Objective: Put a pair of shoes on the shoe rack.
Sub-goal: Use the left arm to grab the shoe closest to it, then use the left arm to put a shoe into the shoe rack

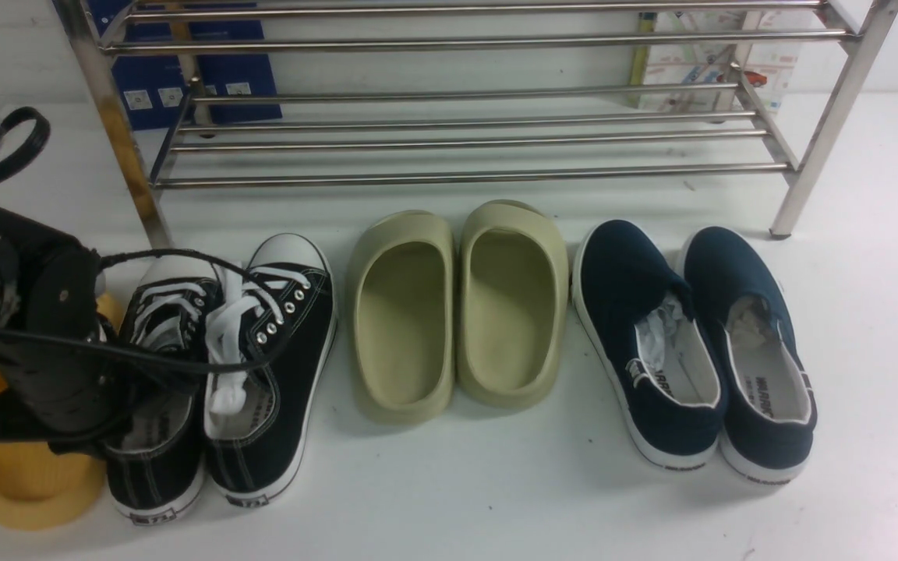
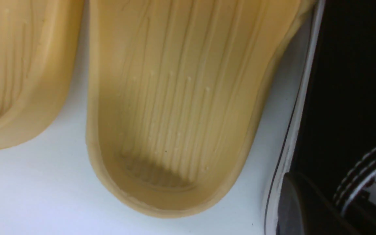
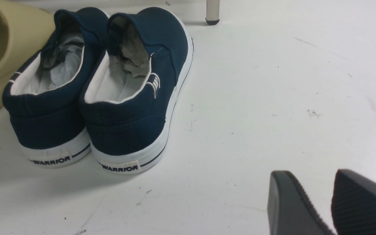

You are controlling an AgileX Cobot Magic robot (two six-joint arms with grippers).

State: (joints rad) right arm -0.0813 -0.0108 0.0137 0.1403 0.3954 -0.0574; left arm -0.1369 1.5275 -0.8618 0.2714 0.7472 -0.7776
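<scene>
Front view: the shoe rack (image 1: 464, 142) stands at 12 o'clk on the white bench (image 1: 496, 499). The black sneakers (image 1: 285, 374) are not on it yet. They sit on the bench at 8 o'clk, close side by side, white toes toward the rack, laces loose.

Just R of them, near the middle, is a pair of green clogs (image 1: 457, 312). At 4 o'clk is a pair of navy shoes (image 1: 691, 351). At 9 o'clk, partly under the L arm (image 1: 36, 312), are yellow slippers (image 1: 36, 483).

The L arm hangs low over the L sneaker & its black cable (image 1: 184, 257) lies across the laces. The L gripper (image 1: 106, 413) is down by that sneaker's heel end w/ jaws pressed together. It pinches the shoe.

L wrist view: a yellow slipper (image 2: 175, 114) fills the pic, w/ the sneaker's black side (image 2: 354, 81) just beside it.

R wrist view: the R gripper (image 3: 305, 174) has jaws spread a bit, nothing btw them. It is well apart from the navy shoes (image 3: 109, 98).
</scene>
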